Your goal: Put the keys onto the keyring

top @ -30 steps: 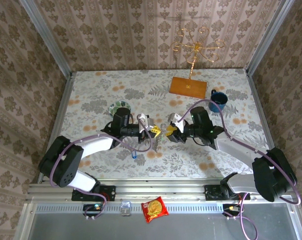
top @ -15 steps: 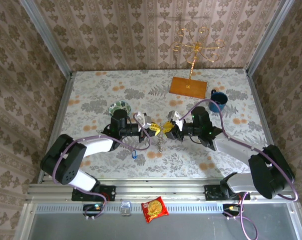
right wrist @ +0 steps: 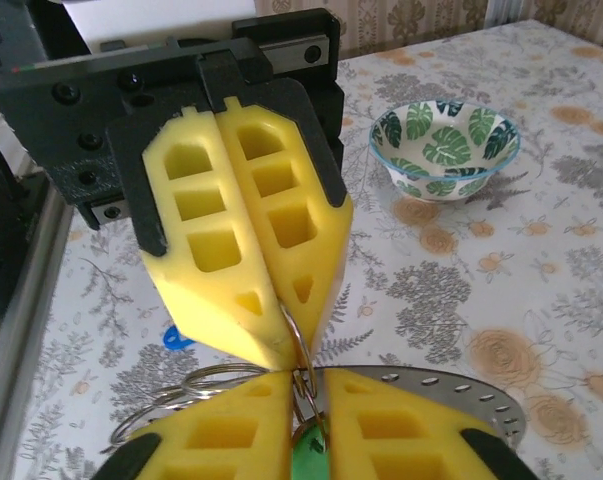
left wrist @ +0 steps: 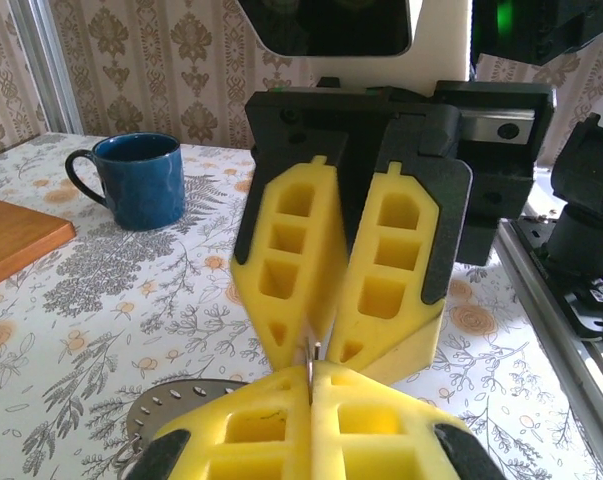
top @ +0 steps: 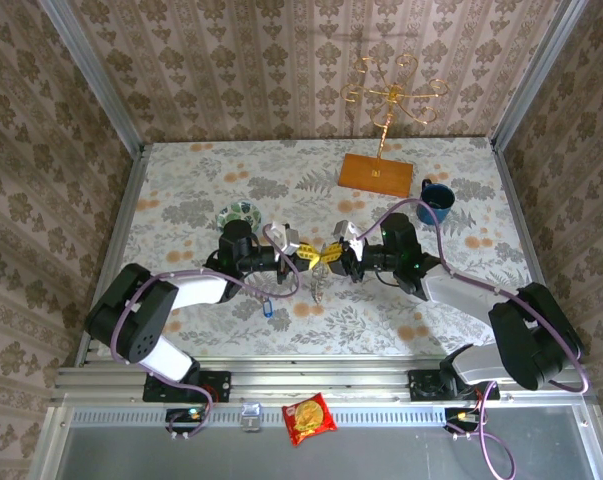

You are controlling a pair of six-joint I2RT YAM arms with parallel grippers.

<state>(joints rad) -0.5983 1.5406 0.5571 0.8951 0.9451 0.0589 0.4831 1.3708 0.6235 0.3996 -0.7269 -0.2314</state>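
Slippage worries me. Left gripper [top: 308,256] and right gripper [top: 331,256] meet tip to tip near the bowl [top: 239,213], the left pressed together on one thin wire loop [right wrist: 296,345], the right still slightly open. The keyring [right wrist: 451,395] sits just beneath them, with the green key [right wrist: 306,465] between my right fingers [right wrist: 401,430]. Uneven pulling could twist that loop free and drop everything beside the blue key [right wrist: 176,340], farther from the bowl.

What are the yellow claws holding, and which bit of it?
The left gripper pinches a thin wire loop where the two grippers' tips meet. A green bit, probably the green key's head, sits between the right fingers.
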